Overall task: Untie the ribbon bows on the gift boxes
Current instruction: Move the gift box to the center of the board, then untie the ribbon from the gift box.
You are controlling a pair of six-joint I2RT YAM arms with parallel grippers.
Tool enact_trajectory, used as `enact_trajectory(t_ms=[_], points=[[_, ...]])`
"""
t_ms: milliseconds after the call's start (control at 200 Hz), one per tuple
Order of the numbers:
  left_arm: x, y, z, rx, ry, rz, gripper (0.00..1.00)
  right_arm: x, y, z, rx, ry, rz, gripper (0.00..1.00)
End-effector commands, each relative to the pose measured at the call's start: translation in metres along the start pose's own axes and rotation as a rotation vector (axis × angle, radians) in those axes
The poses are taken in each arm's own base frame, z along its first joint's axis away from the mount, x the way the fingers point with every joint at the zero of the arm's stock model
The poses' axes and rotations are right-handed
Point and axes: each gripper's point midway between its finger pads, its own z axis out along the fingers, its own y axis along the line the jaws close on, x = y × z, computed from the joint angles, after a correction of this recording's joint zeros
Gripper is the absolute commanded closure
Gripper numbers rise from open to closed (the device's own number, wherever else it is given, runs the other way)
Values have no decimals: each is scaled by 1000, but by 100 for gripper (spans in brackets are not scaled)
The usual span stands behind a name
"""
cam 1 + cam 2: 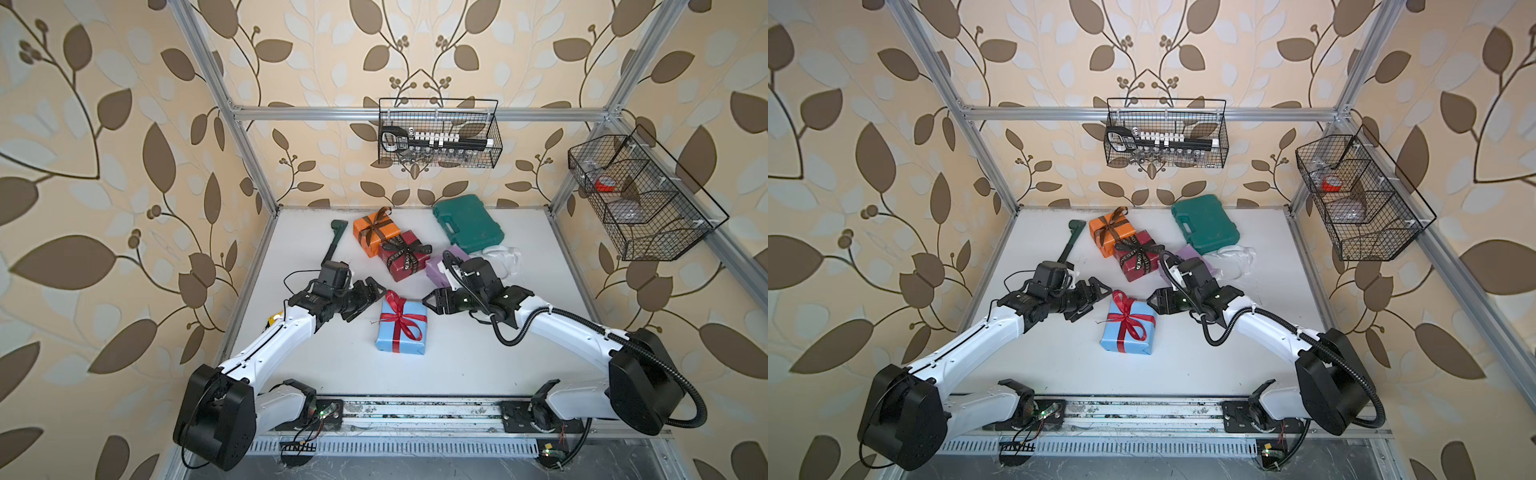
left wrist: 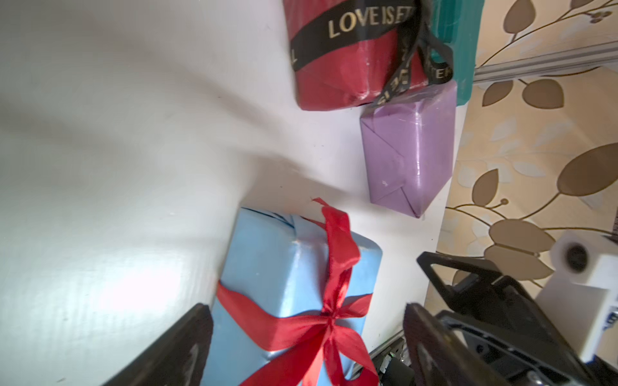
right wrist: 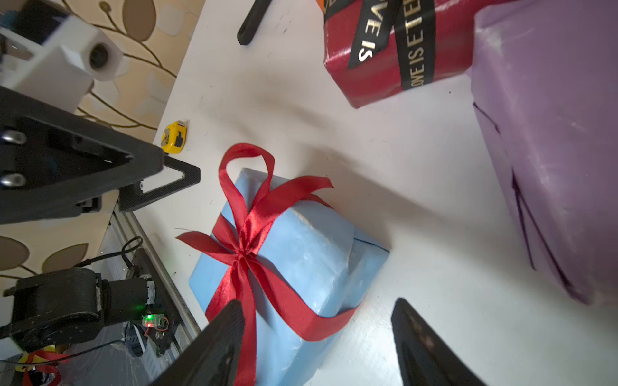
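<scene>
Left gripper (image 1: 376,287) and right gripper (image 1: 427,300) sit parted, empty, at the blue box's (image 1: 409,347) ten and two o'clock. Next, pinch the red bow's (image 1: 398,316) tail.

4 gift boxes (image 1: 388,232) (image 1: 417,259) (image 1: 434,270) (image 1: 388,338), 3 tied bows (image 1: 376,222) (image 1: 409,249) (image 1: 399,318), 1 loose white ribbon (image 1: 505,253), 1 green case (image 1: 467,222), 2 wire baskets (image 1: 438,133) (image 1: 640,195).
</scene>
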Motion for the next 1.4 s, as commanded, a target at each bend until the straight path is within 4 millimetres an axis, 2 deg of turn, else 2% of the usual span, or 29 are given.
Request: enact_trajectory(t_ms=[0, 115, 210, 365, 515, 675, 775, 845, 975, 1020, 1140, 1260, 1395], points=[[18, -5, 2, 52, 104, 94, 13, -10, 1, 0, 17, -15, -22, 31], [21, -5, 7, 36, 163, 148, 17, -14, 3, 0, 10, -22, -21, 32], [29, -5, 8, 41, 221, 180, 25, -16, 5, 0, 5, -24, -22, 32], [44, 5, 3, 14, 297, 214, 27, -17, 3, 2, 14, -25, -18, 33], [50, 2, 4, 43, 330, 216, 42, -17, 3, 5, 13, -20, -16, 33], [46, 1, 11, 54, 330, 213, 61, -21, 10, 6, -18, -25, -15, 35], [44, -3, 15, 69, 337, 212, 85, -27, 20, 10, -66, -30, -14, 37], [46, -4, 15, 74, 346, 211, 100, -33, 26, 18, -96, -19, -16, 44], [49, 0, 11, 61, 352, 215, 100, -46, 39, 38, -149, 1, -58, 64], [50, 2, 11, 54, 350, 215, 100, -49, 43, 45, -166, 12, -73, 67], [48, 7, 14, 29, 340, 215, 100, -51, 52, 66, -201, 65, -115, 72], [42, 13, 17, -13, 316, 216, 100, -46, 43, 84, -178, 106, -126, 75], [25, 41, 14, -183, 250, 217, 100, -39, 40, 96, -168, 146, -136, 76]])
